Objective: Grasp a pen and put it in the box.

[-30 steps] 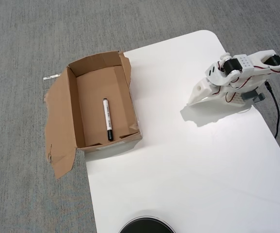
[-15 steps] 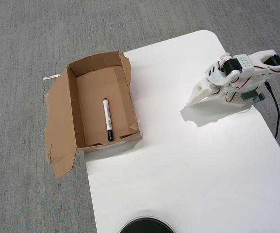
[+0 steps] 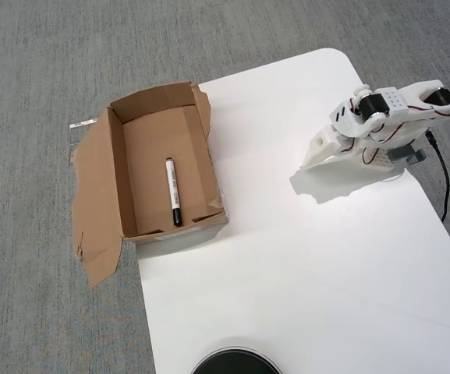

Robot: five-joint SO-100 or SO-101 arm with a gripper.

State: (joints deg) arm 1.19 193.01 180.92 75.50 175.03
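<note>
A slim white pen (image 3: 173,192) with a black cap at its near end lies flat on the floor of the brown cardboard box (image 3: 115,175), roughly along the box's length. The box sits at the left edge of the white table (image 3: 302,257), its torn flap hanging out to the left. My white arm is folded up at the right side of the table, and its gripper (image 3: 312,159) points down-left, far from the box. Its fingers look pressed together with nothing between them.
A round black object (image 3: 235,363) pokes in at the bottom edge of the table. A black cable (image 3: 444,181) runs off the arm's base on the right. Grey carpet surrounds the table.
</note>
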